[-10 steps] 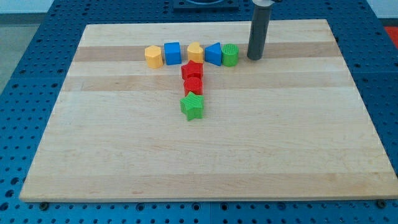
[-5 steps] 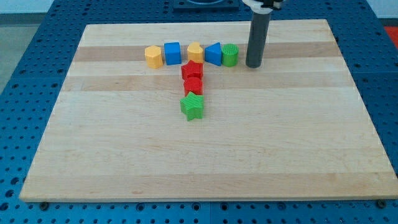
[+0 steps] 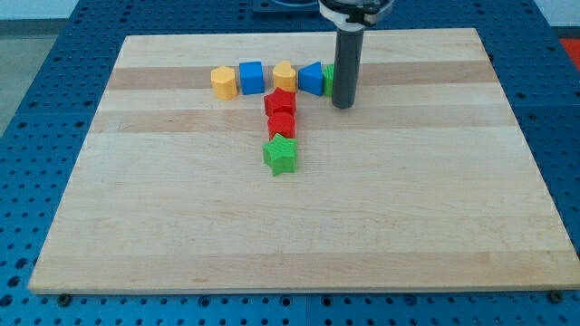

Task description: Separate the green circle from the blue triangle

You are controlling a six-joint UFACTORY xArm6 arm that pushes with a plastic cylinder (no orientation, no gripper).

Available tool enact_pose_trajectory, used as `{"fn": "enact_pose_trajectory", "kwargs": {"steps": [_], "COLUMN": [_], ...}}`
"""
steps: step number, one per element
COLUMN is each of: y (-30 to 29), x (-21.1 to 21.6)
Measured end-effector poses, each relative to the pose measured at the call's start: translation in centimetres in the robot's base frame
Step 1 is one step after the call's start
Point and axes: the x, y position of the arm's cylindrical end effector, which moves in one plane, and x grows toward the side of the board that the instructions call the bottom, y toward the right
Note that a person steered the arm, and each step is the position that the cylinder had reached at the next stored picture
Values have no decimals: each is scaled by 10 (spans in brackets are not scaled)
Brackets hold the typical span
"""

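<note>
The green circle (image 3: 328, 80) sits in the upper middle of the frame, at the right end of a row of blocks, and only a thin strip of its left side shows because the dark rod stands in front of it. The blue triangle (image 3: 311, 78) lies just to its left, and the two look to be touching.

My tip (image 3: 342, 106) rests on the bench (image 3: 299, 217) just below and slightly right of the green circle, very close to it; I cannot tell whether it is in contact. The tool is a plain rod with no jaws, so there is nothing to open or close and it holds nothing.

The coming move turns on this: the circle lies up and a little left of the tip, with the triangle beyond it on the left. A push straight left would likely drive the circle harder into the triangle, so I judge the tip needs to push upward or get between the two.

Further left along the row are a yellow block (image 3: 285, 75), a blue cube (image 3: 251, 77) and another yellow block (image 3: 223, 82). Below the row hang two red blocks (image 3: 281, 112), then a green star (image 3: 280, 156).
</note>
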Motion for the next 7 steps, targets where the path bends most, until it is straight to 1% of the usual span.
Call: {"fn": "enact_pose_trajectory", "kwargs": {"steps": [1,2,3,4,6,7], "y": [-21,-29,-29,-18,22,26], "x": [-2,-5,-17,-17,-17,-19]}}
